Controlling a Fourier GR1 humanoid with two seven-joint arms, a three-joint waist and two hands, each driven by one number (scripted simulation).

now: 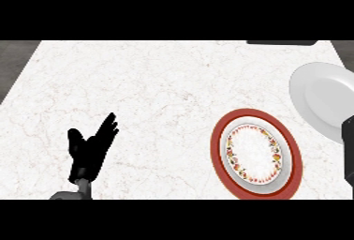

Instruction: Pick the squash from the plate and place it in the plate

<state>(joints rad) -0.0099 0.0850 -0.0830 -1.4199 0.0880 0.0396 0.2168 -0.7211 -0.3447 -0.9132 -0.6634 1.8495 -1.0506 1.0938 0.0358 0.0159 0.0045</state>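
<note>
A red-rimmed plate with a flowered inner ring lies on the counter at the lower right, and nothing rests on it. A plain white plate sits beyond it at the right edge. No squash shows anywhere. My left hand stands at the lower left, open with fingers up, well apart from both plates. At the right edge a black shape, part of my right hand, overlaps the white plate's near rim. Most of that hand is cut off by the view's edge.
The white marble counter stretches wide between my left hand and the plates. A dark flat object lies at the counter's far right edge. Dark floor shows past the counter's left edge.
</note>
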